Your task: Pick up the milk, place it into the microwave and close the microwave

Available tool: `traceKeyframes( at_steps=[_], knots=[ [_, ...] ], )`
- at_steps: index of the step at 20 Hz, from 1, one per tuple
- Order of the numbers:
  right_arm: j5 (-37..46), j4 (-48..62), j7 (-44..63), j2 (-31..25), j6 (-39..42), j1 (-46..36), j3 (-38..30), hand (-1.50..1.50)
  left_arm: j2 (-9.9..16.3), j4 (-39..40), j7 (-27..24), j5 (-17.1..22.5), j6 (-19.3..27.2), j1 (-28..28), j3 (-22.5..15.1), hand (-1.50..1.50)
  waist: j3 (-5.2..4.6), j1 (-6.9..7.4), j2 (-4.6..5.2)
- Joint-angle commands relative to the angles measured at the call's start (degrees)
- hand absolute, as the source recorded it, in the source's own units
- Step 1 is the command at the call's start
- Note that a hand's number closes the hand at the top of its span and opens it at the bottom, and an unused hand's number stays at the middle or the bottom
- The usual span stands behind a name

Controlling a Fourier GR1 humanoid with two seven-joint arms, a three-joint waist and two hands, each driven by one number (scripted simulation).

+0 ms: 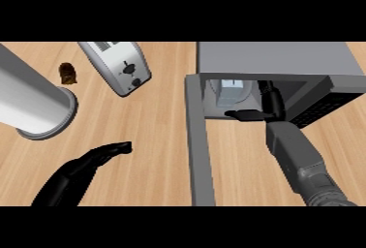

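Grey and boxy, the microwave (275, 58) stands on the wooden counter (154, 126) with its door (200, 145) swung wide open, and the milk (230, 92) sits upright inside the cavity. The right hand (251, 115) reaches into the opening just beside the carton, though its fingers grip nothing. The left hand (100, 157) rests with straight, relaxed fingers at lower left, holding nothing, below a toaster (118, 68).
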Motion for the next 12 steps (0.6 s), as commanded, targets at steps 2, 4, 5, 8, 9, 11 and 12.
traceKeyframes(
  at_steps=[2,4,5,8,9,11,12],
  knots=[
    [-0.03,-3.25,-3.36,3.76,0.4,5.17,1.69,-1.5,0.8,6.93,-3.3,-6.01,-0.65,-4.8,-2.17,1.5,-0.1,-1.87,-0.74],
    [-0.38,-6.73,-3.3,2.39,3.09,8.08,2.77,-1.5,0.2,6.69,-2.15,-6.08,-0.68,-3.41,-3.82,1.5,-0.1,-1.86,-0.84],
    [-0.25,-8.36,-1.35,2.25,4.06,7.94,3.48,-1.5,-0.98,6.68,2.6,-4.93,-0.11,-6.84,-4.7,1.5,-0.12,-2.52,-1.03],
    [-0.47,-14.32,-1.21,3.37,6.37,15.03,5.57,-1.5,-1.47,10.05,-0.43,-6.26,0.52,-5.51,-5.32,1.5,-0.19,-3.25,-1.34],
    [-0.87,-16.8,2.27,1.95,7.04,13.24,5.94,-1.5,-1.85,7.12,0.0,-10.62,4.76,-4.65,-10.42,1.5,-0.14,-2.37,-1.12],
    [-0.53,-20.23,0.11,2.9,7.33,19.54,7.15,-1.5,-1.04,14.82,-2.66,-13.27,3.43,-9.81,-6.68,1.5,-0.19,-3.43,-1.22],
    [-0.34,-21.91,-1.67,2.2,8.32,21.97,7.69,-1.5,-1.09,14.92,-0.21,-12.54,2.12,-11.23,-7.86,1.5,-0.17,-3.44,-1.17]
  ],
)
